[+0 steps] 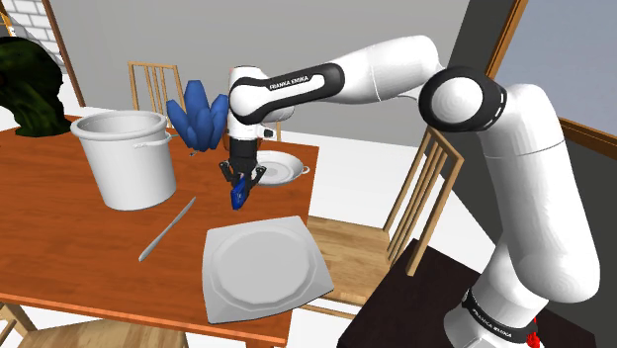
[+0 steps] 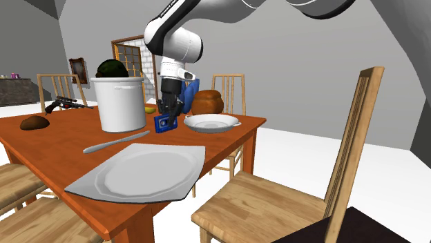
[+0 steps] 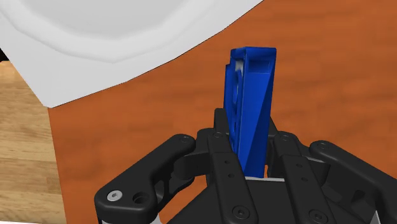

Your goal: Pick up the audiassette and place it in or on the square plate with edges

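A blue audio cassette (image 3: 249,105) stands on edge between my black fingers, and my gripper (image 3: 249,149) is shut on it. In the shoulder view the gripper (image 1: 240,184) holds the cassette (image 1: 238,198) above the wooden table (image 1: 59,227), between the pot and the small bowl. The second exterior view shows the cassette (image 2: 164,123) hanging just over the tabletop under the gripper (image 2: 168,110). The square plate with edges (image 1: 262,265) is light grey and lies flat near the table's front edge, a little nearer the stand than the cassette; it also appears as the square plate (image 2: 141,170) and the square plate (image 3: 114,38).
A large white pot (image 1: 127,155) stands to the shoulder view's left of the gripper. A grey knife (image 1: 166,228) lies beside the plate. A shallow white bowl (image 1: 280,167) and a blue ridged object (image 1: 202,117) sit behind. Wooden chairs (image 1: 415,213) ring the table.
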